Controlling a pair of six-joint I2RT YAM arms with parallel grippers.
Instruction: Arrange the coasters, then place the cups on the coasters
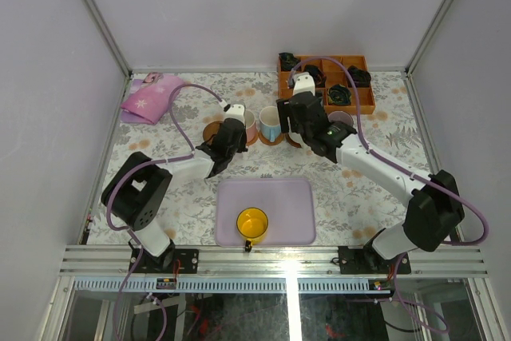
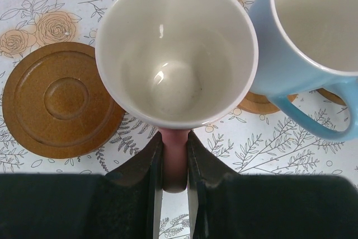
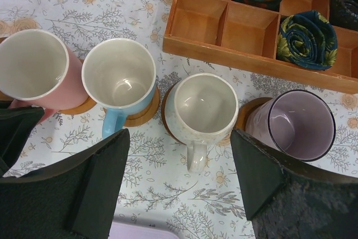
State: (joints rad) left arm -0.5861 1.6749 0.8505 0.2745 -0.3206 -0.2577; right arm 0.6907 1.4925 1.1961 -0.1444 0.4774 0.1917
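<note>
My left gripper (image 2: 175, 158) is shut on the handle of the pink cup (image 2: 176, 48), which sits over a coaster (image 3: 78, 107) and leans a little. An empty brown coaster (image 2: 61, 100) lies just left of it. The light blue cup (image 3: 119, 74), cream-white cup (image 3: 202, 107) and pale purple cup (image 3: 296, 124) each stand on a coaster in a row. My right gripper (image 3: 179, 135) hangs open above the cream-white cup's handle, touching nothing. The yellow cup (image 1: 252, 224) stands on the lavender tray (image 1: 227, 197).
An orange-brown compartment box (image 1: 326, 81) with rolled dark cloths sits at the back right, close behind the cups. A pink pouch (image 1: 152, 99) lies at the back left. The lavender tray fills the front middle between the arm bases. Walls enclose the table.
</note>
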